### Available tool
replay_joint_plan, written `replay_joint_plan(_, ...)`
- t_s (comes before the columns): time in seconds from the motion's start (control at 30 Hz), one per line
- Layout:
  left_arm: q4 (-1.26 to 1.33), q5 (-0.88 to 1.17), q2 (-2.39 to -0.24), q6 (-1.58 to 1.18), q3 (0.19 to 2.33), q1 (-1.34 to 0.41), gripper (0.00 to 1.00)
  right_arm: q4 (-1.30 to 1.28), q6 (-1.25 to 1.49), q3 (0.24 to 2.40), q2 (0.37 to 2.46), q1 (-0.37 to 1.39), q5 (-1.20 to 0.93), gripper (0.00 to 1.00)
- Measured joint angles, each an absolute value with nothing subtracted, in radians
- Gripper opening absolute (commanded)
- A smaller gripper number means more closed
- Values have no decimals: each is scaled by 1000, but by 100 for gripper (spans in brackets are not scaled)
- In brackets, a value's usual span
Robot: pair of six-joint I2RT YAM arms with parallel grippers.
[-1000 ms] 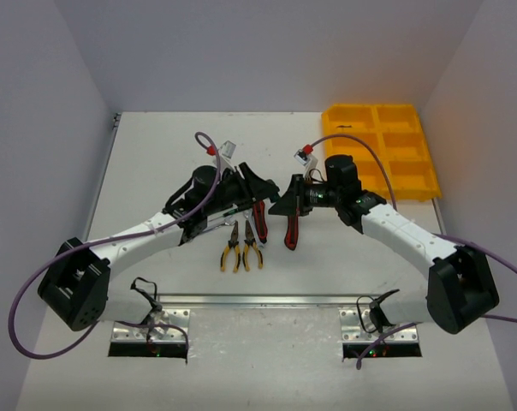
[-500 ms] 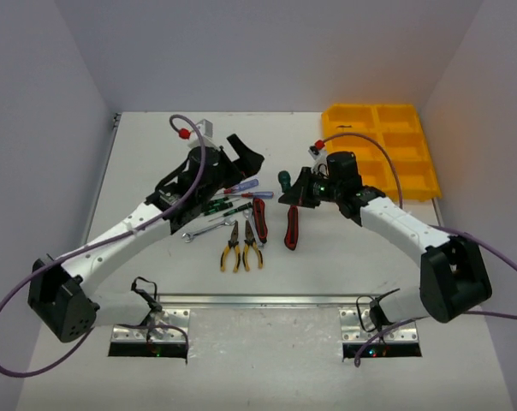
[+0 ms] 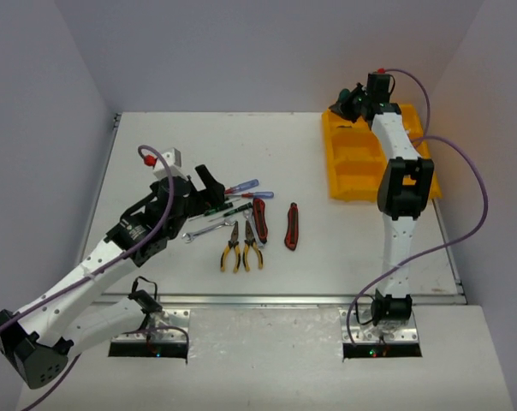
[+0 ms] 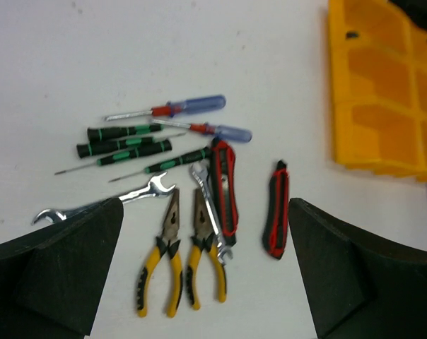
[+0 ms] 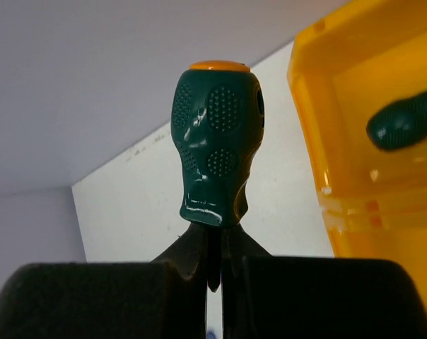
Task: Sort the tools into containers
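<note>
A white table (image 3: 156,137) under grey walls (image 3: 241,51). The right gripper (image 5: 213,265), clamped on a green screwdriver (image 5: 217,141), hangs at the far-left corner of the yellow tray (image 3: 331,163). It is best carried inward over the compartment (image 5: 369,70) with the matching green handle (image 5: 404,120), lowered, then released. The left gripper (image 3: 209,181) gapes wide over tools (image 4: 178,176) left of the tray.

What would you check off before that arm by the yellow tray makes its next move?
1. Right fingers shut on the green screwdriver: ok.
2. Screwdriver squarely over a compartment of the yellow tray: cannot tell; it hangs near the tray's far left corner.
3. Compartment there holds a like tool, another green handle: ok.
4. Left fingers open, holding nothing: ok.
5. Table cleared of tools: not ok; pliers, cutters and others lie unsorted.
</note>
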State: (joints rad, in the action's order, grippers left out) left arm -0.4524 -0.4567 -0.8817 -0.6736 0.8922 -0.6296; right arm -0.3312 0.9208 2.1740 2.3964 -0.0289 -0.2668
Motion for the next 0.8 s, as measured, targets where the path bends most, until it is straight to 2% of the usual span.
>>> replay_joint_plan(0.23,-577,-402,-795,-622,850,-630,100,-314,1009,2235,2517,-59,-208,0)
replay_joint_plan(0.3,-603,-420,-742,-606,854,-630,100,-308,1030,2235,2525,-66,-191,20)
replay_joint_plan(0.5,-671,-499,-665,-573,874,-630,100,-267,1063,2235,2529,-72,-162,64)
replay_joint_plan(0.53,-677,-508,-663,-570,876,-630,100,-263,1062,2235,2529,-72,-160,69)
replay_joint_plan(0.7,-700,-526,-663,-556,876,-630,100,-263,1057,2235,2528,-72,-161,75)
replay_joint_plan(0.8,-704,-543,-663,-554,877,-630,100,-269,1036,2235,2523,-71,-176,99)
